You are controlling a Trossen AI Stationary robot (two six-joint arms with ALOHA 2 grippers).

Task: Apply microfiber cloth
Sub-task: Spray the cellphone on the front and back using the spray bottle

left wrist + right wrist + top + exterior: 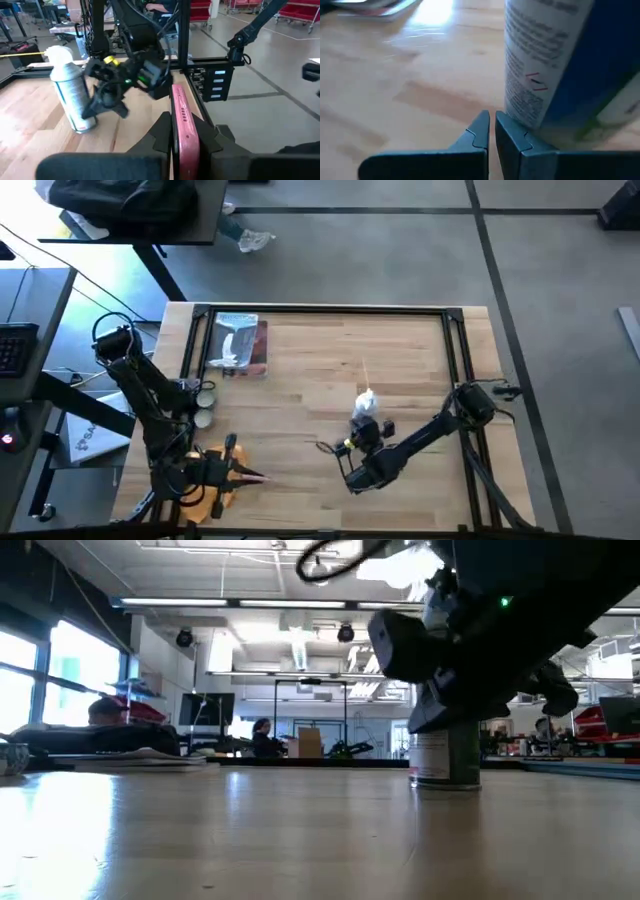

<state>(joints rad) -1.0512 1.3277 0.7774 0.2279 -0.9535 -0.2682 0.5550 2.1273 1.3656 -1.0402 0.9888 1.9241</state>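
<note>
At the table's near edge on the left, the left gripper [250,475] clamps a thin pink-edged phone [181,131] held on its edge between the two dark fingers, with the pink rim running forward from the jaws. Under and beside this gripper, at the near-left corner of the wooden table [400,370], lies the microfiber cloth [212,498], an orange-yellow rag partly covered by the arm, only its crumpled edge showing in the high view.

Farther right along the near part of the table, the right gripper [490,131] hangs low over the wood, its fingers pressed nearly together with just a thin slit between them and nothing held. Just beside its tips stands an upright spray can [545,60] with a white cap [366,400] and a printed label. The left wrist view shows the same can [70,92] standing next to the right arm's wrist, and the low view shows its base [445,755] on the tabletop below the dark arm.

Two small round tins [204,405] sit at the left rail, near the left arm's elbow. At the far-left corner lies a silvery packet with a brown edge [240,345], flat on the wood, well apart from both grippers.

Beyond the table, a person [262,737] sits in the room behind.
</note>
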